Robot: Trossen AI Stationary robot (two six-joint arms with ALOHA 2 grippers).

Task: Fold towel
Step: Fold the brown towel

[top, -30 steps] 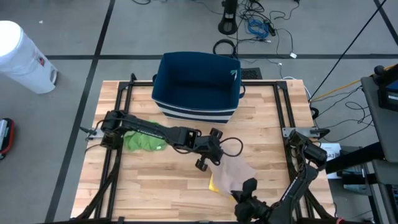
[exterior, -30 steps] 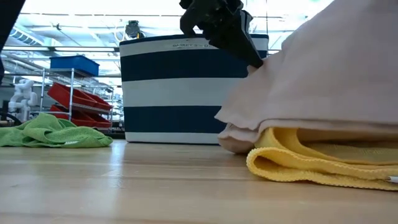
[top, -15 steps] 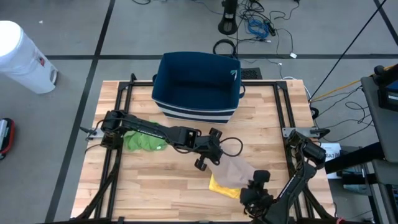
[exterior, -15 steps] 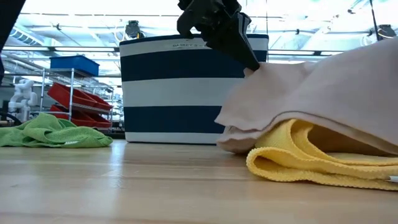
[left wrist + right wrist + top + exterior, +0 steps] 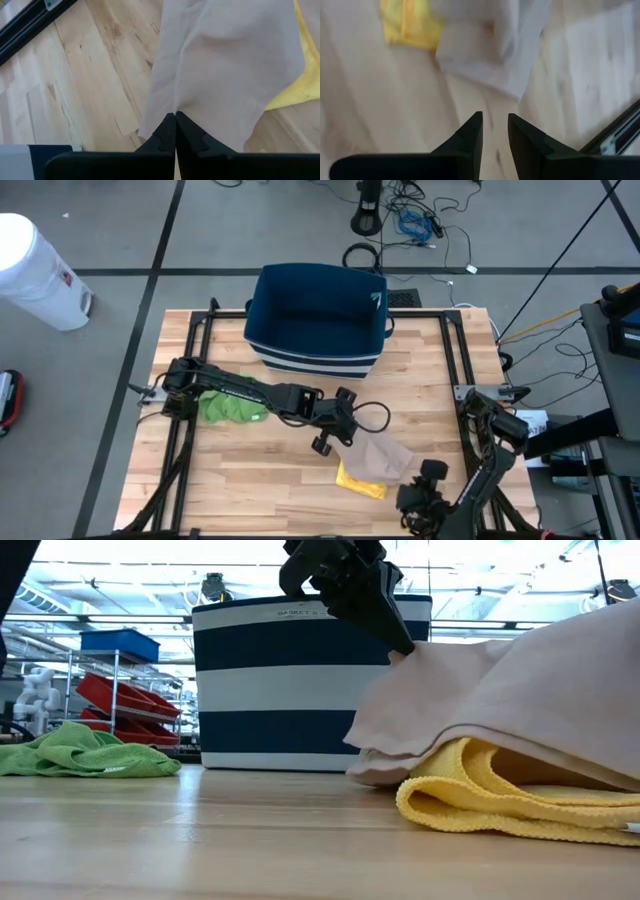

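Left hand [image 5: 175, 116] pinching beige towel [image 5: 378, 456], right hand [image 5: 495, 127] empty

A line of small dark lettering is showing along the upper band of the striped basket [image 5: 300, 680]; it is too small to read.

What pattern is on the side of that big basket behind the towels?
Broad navy and white horizontal stripes on the basket, clearest in the low view.
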